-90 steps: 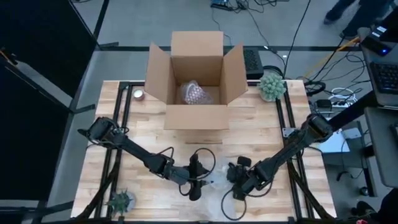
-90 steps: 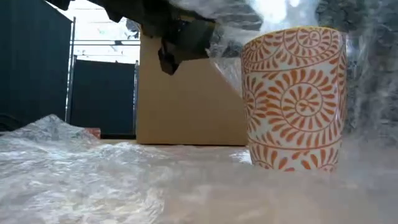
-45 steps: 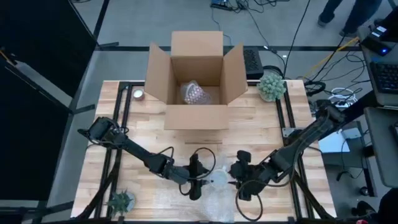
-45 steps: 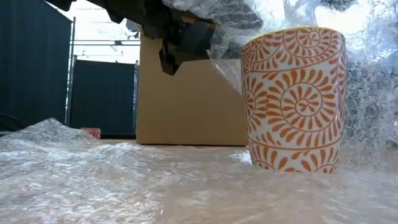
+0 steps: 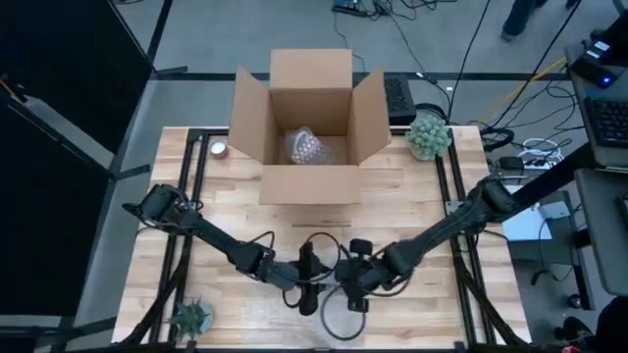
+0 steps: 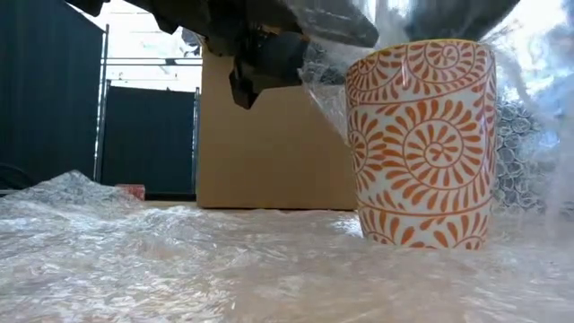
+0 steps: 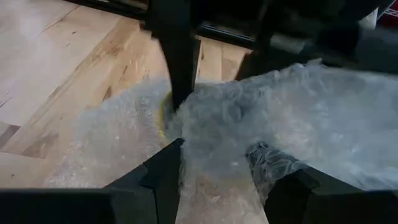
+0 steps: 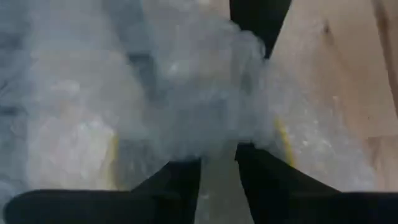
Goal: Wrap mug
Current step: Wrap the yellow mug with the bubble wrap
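Note:
An orange-and-white patterned mug [image 6: 421, 144] stands upright on a sheet of bubble wrap [image 6: 179, 260] near the table's front edge. In the high view both grippers and the wrap [image 5: 334, 314] hide it. My left gripper [image 5: 309, 284] hangs just left of the mug and is shut on the wrap. My right gripper [image 5: 351, 284] is above the mug, close to the left one, and is shut on another part of the wrap. That part lies over the mug's rim and down its right side. My left gripper pinches a bunched part of the bubble wrap [image 7: 214, 149] between its two fingers, above and left of the mug. The wrap runs from the fingers toward the mug's rim. My right gripper pinches a gathered fold of the wrap [image 8: 214, 134] between its fingers, lifted off the table. It holds the fold over the mug's top, and the wrap hangs down the mug's right side.
An open cardboard box [image 5: 309, 127] with a wrapped item [image 5: 304, 147] inside stands at the table's far middle. A green plant [image 5: 429, 134] is at the far right, a small plant [image 5: 191, 316] at the near left, and a small round object [image 5: 218, 149] left of the box.
My right gripper has gone toward the table's left edge with its part of the wrap, ending next to the left gripper. The wrap that stood to the right of the mug has been drawn up and over the mug's top.

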Tool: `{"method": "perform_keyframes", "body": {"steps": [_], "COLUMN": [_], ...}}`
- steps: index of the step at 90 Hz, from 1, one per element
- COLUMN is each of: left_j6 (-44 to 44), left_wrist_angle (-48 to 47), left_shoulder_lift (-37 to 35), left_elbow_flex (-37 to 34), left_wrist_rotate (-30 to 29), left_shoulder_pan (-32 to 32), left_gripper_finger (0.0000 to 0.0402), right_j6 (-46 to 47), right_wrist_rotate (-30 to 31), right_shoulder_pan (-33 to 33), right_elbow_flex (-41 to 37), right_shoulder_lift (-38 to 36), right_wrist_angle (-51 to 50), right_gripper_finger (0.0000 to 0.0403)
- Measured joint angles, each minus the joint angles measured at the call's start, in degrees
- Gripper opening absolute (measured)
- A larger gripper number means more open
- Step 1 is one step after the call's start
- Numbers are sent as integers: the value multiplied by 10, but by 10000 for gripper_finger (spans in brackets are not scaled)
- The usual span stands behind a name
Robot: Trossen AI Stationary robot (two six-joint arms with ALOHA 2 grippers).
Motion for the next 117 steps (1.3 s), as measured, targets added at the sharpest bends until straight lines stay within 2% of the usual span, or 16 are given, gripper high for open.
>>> {"method": "perform_keyframes", "body": {"steps": [19, 32, 48, 54, 63, 69, 76, 88, 97, 117], "left_j6": [-3, -11, -62, -65, -60, -37, -3, 35, 42, 39], "left_wrist_angle": [0, -15, -126, -175, -198, -172, -104, -19, 5, 36], "left_shoulder_lift": [-2, -17, -63, -86, -90, -80, -62, -36, -22, 20], "left_elbow_flex": [0, -1, 0, 0, -1, -5, -4, -4, -4, -3], "left_wrist_rotate": [-1, 23, 32, 12, -67, -107, -108, -69, -29, -20], "left_shoulder_pan": [-1, -6, -25, -36, -45, -43, -29, -6, 8, 24], "left_gripper_finger": [164, 164, 164, 164, 164, 164, 164, 164, 164, 164], "right_j6": [-6, -6, -7, -10, -10, -11, -11, -14, -17, -21], "right_wrist_rotate": [-30, -33, -36, -36, -36, -36, -37, -38, -39, -38], "right_shoulder_pan": [-14, -12, -9, -9, -9, -9, -9, -9, -8, -9], "right_elbow_flex": [10, 10, 8, 8, 8, 8, 8, 7, 7, 7], "right_shoulder_lift": [43, 43, 42, 42, 42, 42, 42, 41, 41, 42], "right_wrist_angle": [-2, 8, 14, 15, 16, 18, 21, 20, 23, 33], "right_gripper_finger": [46, 41, 40, 40, 40, 40, 40, 40, 40, 40]}}
